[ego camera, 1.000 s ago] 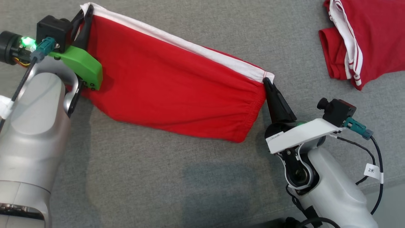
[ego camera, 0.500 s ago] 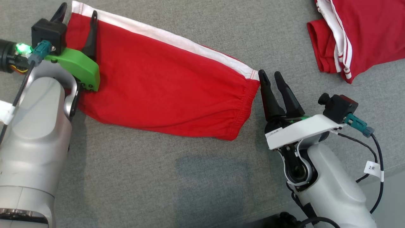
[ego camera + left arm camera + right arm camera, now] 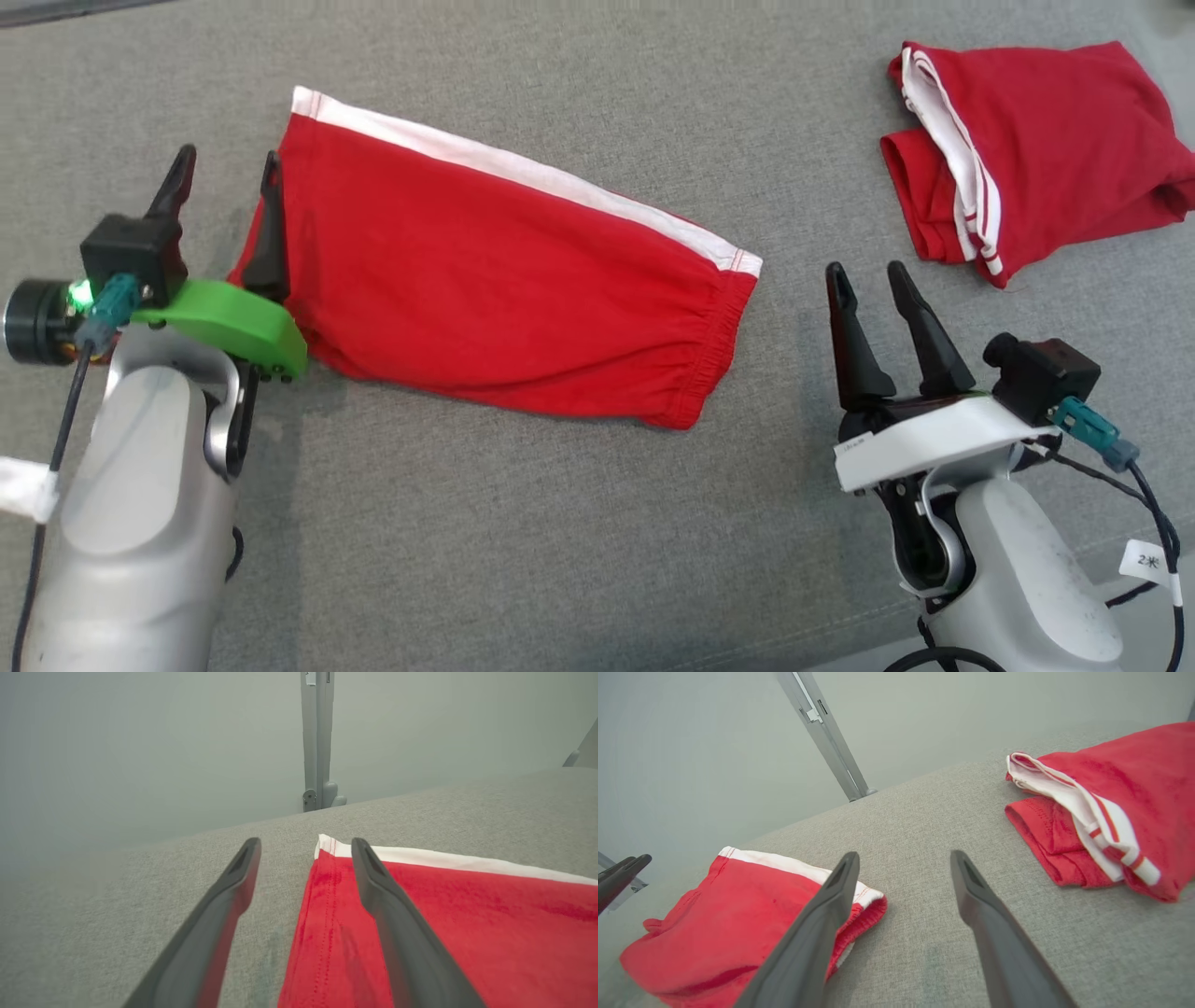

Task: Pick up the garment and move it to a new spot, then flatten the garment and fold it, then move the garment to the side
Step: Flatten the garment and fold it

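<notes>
Now | left tool (image 3: 230, 159) is hanging spread at the hem of the garment (image 3: 504, 280) | right tool (image 3: 866, 272) is hanging spread, gripping nothing | garment is lying flat on worktop (image 3: 560, 560)

Red garment (image 3: 504, 271), white-striped, lying flat.
Hem edge between left gripper's (image 3: 230, 154) fingers; waistband end near right gripper (image 3: 866, 270), apart.
</notes>
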`<state>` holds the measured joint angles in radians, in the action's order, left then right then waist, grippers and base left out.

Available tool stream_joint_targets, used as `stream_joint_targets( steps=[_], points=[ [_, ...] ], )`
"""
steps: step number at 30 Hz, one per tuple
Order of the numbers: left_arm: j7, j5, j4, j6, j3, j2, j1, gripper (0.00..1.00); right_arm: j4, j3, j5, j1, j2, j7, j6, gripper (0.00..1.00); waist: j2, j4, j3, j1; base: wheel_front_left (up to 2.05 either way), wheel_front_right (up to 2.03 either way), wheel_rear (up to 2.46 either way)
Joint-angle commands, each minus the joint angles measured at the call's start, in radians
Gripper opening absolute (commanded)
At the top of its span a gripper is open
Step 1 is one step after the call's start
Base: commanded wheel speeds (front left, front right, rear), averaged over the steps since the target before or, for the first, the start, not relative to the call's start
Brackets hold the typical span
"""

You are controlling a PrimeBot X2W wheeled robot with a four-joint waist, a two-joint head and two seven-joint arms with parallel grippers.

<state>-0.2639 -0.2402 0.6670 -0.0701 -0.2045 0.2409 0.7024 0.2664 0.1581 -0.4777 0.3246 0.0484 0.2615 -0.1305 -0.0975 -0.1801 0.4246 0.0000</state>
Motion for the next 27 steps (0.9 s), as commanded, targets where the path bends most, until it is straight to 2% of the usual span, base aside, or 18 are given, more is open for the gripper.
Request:
stream_joint_targets(
  steps=[1,10,15,19,27],
  points=[
    [0.000,0.005,-0.019,0.001,0.019,-0.003,-0.038,1.00,-0.006,-0.010,0.023,-0.025,0.004,0.002,0.000,1.00,0.0001,0.018,-0.053,0.0000,0.00,0.00,0.00],
    [0.000,0.034,-0.165,-0.010,0.159,-0.073,-0.270,1.00,-0.015,-0.048,0.147,-0.108,0.004,0.002,0.000,1.00,0.0001,0.043,-0.162,0.0000,0.00,0.00,0.00],
    [0.000,0.057,-0.212,-0.024,0.217,-0.117,-0.389,1.00,-0.009,-0.055,0.169,-0.153,0.003,0.002,0.000,1.00,0.0001,0.065,-0.229,0.0000,0.00,0.00,0.00],
    [0.000,0.087,-0.245,-0.033,0.236,-0.143,-0.488,1.00,0.001,-0.065,0.180,-0.197,0.004,0.002,0.000,1.00,0.0001,0.084,-0.284,0.0000,0.00,0.00,0.00],
    [0.000,0.095,-0.328,-0.043,0.280,-0.183,-0.644,1.00,0.000,-0.076,0.195,-0.246,0.004,0.002,0.000,1.00,0.0001,0.109,-0.322,0.0000,0.00,0.00,0.00]
  ],
)
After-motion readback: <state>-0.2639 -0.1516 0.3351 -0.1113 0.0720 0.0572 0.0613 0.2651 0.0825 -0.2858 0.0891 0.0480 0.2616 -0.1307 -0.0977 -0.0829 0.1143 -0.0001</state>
